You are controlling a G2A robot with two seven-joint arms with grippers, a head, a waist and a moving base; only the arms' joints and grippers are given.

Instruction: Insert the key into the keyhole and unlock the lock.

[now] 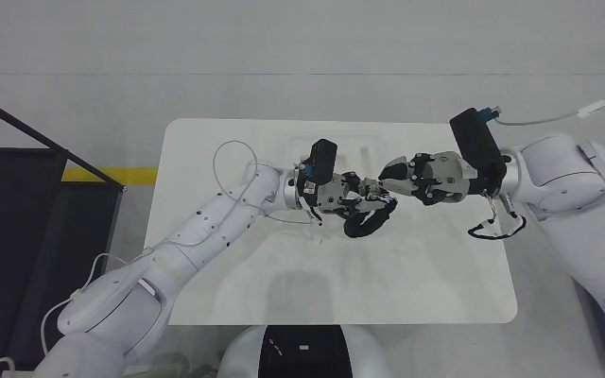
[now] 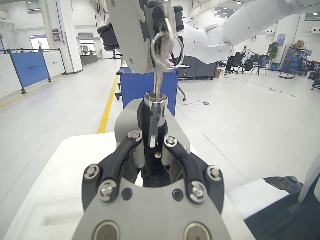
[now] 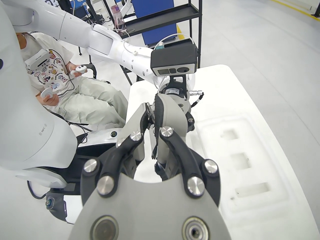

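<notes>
The left pincer (image 2: 152,126) is pinching the lock (image 2: 155,107). It is a black cable lock with a shiny silver end, and the pincer holds it up over the middle of the white bench (image 1: 236,274). The lock's black cable (image 1: 371,223) hangs in a loop from the lock. The right pincer (image 1: 389,178) is just beside the lock's silver end. It is slightly open beside the head of the key (image 2: 157,83). The key points straight at the lock, and its tip sits in the hole in the silver end. A round key ring (image 2: 167,51) dangles from the key, between the lock and the right pincer. A white foam tray (image 3: 252,156) with little square dents lies on the bench near the lock.
</notes>
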